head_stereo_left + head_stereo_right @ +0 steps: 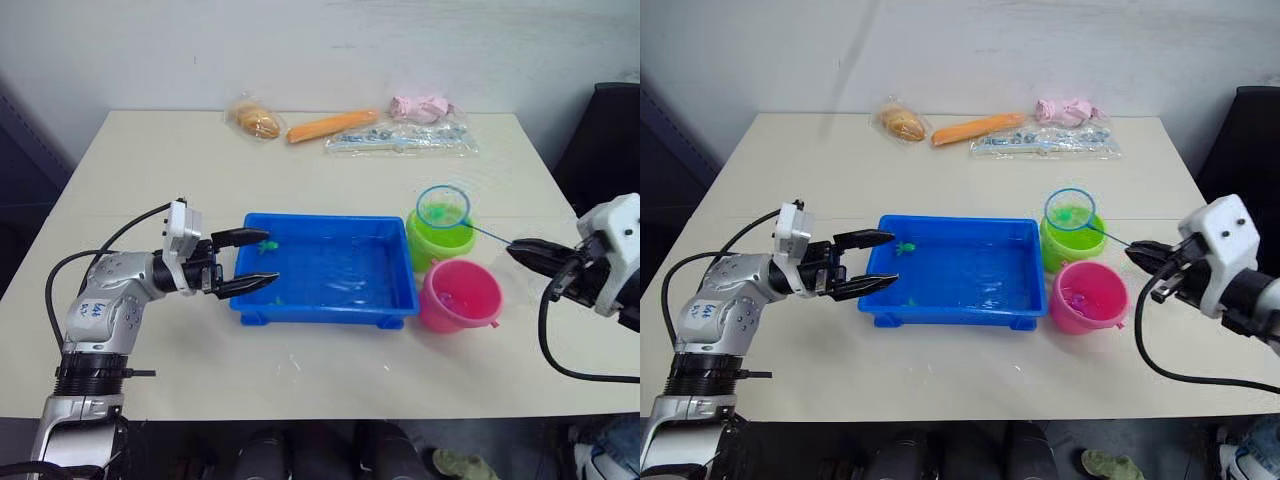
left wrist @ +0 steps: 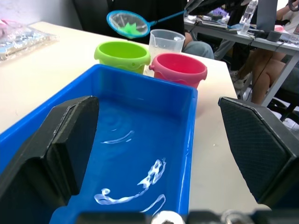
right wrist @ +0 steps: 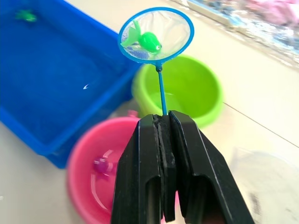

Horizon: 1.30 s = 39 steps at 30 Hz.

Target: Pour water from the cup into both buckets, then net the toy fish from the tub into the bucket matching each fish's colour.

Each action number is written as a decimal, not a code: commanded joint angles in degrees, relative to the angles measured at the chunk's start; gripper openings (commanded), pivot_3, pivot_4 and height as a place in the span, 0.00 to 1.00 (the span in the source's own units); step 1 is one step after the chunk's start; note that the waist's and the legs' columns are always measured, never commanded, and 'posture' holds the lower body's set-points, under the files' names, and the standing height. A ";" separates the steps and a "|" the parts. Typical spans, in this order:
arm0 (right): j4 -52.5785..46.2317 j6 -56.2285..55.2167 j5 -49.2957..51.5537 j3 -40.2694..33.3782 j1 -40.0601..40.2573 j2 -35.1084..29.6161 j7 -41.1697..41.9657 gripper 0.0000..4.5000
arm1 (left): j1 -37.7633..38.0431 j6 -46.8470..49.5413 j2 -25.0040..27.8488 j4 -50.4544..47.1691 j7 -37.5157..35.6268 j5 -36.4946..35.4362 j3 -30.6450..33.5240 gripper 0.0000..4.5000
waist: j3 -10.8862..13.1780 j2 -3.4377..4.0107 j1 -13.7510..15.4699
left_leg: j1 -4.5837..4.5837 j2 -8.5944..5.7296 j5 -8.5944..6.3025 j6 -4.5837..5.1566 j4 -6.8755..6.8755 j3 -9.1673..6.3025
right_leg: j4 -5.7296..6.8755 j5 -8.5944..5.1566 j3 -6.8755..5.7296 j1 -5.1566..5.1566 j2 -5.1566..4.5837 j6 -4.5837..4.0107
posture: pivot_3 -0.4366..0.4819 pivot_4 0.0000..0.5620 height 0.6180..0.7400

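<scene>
There were two buckets, one lime-green bucket [image 1: 438, 240] and one pink bucket [image 1: 459, 295], along with one blue tub [image 1: 322, 270], one clear cup [image 2: 166, 40] and one net [image 3: 156, 34]. Four toy fish could be counted: a green fish in the net [image 3: 145, 41], two green fish in the tub [image 1: 266, 245] and a pink fish in the pink bucket [image 3: 103, 165]. Two grippers showed, the left gripper [image 1: 248, 261] and the right gripper [image 1: 518, 250]
</scene>
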 commanded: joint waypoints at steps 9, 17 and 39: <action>7.88 -31.24 -21.99 5.79 9.74 -2.66 -9.38 0.00 | -2.55 -3.76 -2.00 2.38 -1.59 2.00 -1.14 0.98 | 0.00 0.00 0.12 | 0.00 -0.05 0.03 -0.02 0.02 -0.01 | 0.00 0.01 0.00 0.03 -0.01 0.03 | 0.48 0.27 1.00; 13.05 -42.87 -30.74 9.26 10.26 -3.74 -13.87 0.00 | -1.81 -4.76 -2.92 2.71 -1.65 2.42 -1.08 0.98 | 0.00 0.00 0.12 | 0.01 -0.05 0.05 -0.03 0.02 -0.02 | 0.00 0.01 0.00 0.06 -0.01 0.03 | 0.48 0.27 1.00; 18.41 -59.89 -60.16 16.00 10.47 -9.19 -29.00 0.00 | 0.36 -5.88 -3.71 0.53 0.30 2.32 -0.36 0.98 | 0.00 0.00 0.05 | 0.04 0.01 0.09 -0.10 0.05 -0.04 | 0.01 0.01 0.00 0.09 0.00 0.03 | 0.48 0.27 1.00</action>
